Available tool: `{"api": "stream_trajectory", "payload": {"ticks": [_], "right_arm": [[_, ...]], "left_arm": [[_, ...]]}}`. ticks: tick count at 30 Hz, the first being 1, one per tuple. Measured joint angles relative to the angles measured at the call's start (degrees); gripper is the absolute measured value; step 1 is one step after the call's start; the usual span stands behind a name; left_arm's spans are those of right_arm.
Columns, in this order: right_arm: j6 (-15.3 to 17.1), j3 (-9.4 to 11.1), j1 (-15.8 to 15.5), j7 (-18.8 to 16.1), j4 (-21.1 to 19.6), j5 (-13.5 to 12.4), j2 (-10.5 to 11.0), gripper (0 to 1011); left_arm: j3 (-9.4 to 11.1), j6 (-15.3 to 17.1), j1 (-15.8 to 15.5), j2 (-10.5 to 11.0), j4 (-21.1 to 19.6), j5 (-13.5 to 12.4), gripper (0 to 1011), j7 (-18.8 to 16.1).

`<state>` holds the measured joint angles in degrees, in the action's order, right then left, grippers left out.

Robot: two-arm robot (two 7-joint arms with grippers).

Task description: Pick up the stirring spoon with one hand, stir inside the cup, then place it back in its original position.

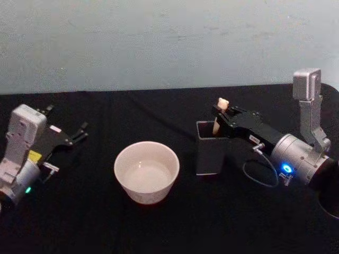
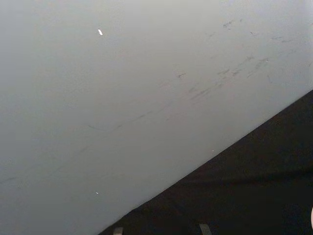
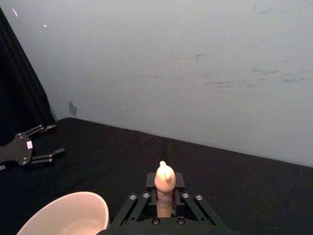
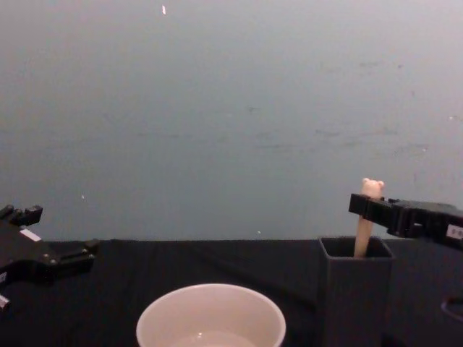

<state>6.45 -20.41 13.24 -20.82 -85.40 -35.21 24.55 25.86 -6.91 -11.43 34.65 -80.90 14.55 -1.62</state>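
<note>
The stirring spoon (image 1: 223, 103) stands upright in a dark square holder (image 1: 210, 153), its beige bear-head handle sticking out of the top. My right gripper (image 1: 218, 114) reaches in from the right and is shut on the handle just below the bear head, with the handle (image 3: 165, 188) pinched between the fingers. The shaft and bowl are hidden inside the holder (image 4: 353, 296). The cream-white cup (image 1: 146, 172) sits on the black table left of the holder. My left gripper (image 1: 79, 132) rests open at the far left, holding nothing.
A black cloth covers the table (image 1: 79, 222), which ends at a pale wall (image 1: 159, 42) behind. A thin cable loops beside the right wrist (image 1: 259, 174). There is free room between the cup and the left gripper.
</note>
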Motion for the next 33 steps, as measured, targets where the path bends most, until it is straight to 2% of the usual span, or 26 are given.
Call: {"api": "stream_trajectory", "payload": {"ticks": [33], "right_arm": [[0.4,0.1,-0.1,0.1,0.1,0.2,-0.1,189]], "left_arm": [[0.0,0.0,0.0,0.0,0.0,0.0,1001,0.0]]}}
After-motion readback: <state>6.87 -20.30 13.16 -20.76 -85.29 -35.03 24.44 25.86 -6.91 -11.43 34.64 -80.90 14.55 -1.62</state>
